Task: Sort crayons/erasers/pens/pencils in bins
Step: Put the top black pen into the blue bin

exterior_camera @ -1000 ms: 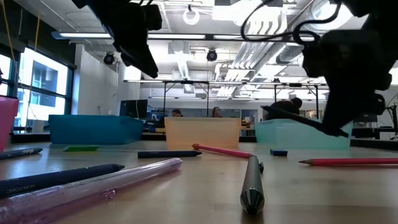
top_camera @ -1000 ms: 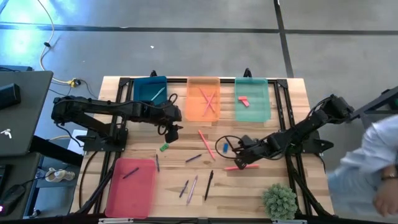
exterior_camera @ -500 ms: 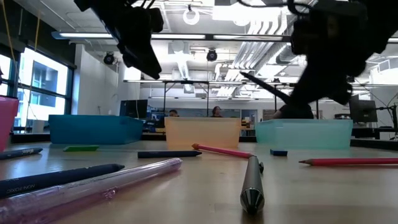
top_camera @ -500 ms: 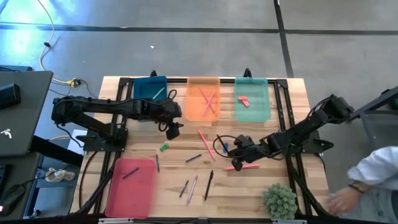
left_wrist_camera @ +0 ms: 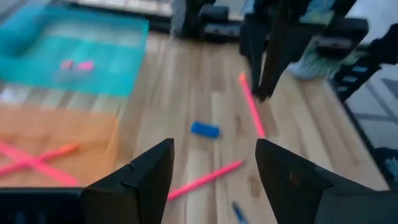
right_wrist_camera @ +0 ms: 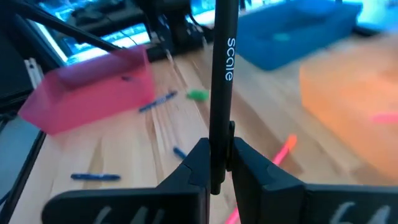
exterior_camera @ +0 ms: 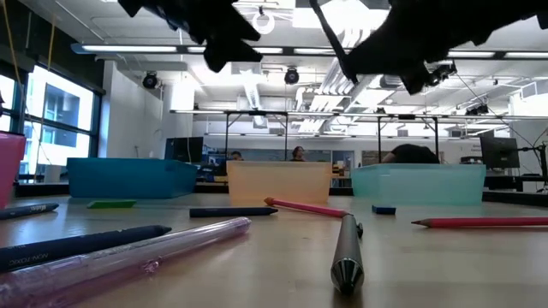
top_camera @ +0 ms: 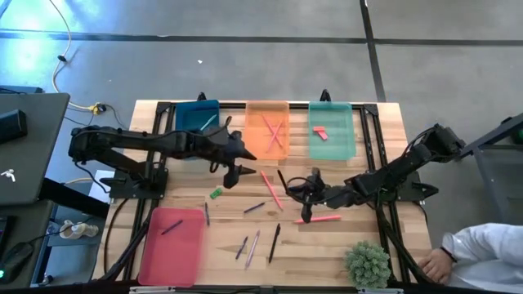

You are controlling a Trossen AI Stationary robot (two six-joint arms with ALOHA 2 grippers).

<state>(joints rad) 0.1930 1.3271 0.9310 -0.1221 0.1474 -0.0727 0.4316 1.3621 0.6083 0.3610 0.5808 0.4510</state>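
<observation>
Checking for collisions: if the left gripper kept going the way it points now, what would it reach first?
Judging by the left wrist view, the open left gripper would likely first meet the small blue eraser block on the wooden table; depth is unclear.

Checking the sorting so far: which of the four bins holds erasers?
The mint-green bin, at the far right of the back row, holds pink-red erasers. The orange bin holds thin pink sticks; the others show no erasers.

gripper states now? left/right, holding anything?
Left gripper: open, empty, above the table near the orange bin.
Right gripper: shut on a black pen, lifted off the table.
</observation>
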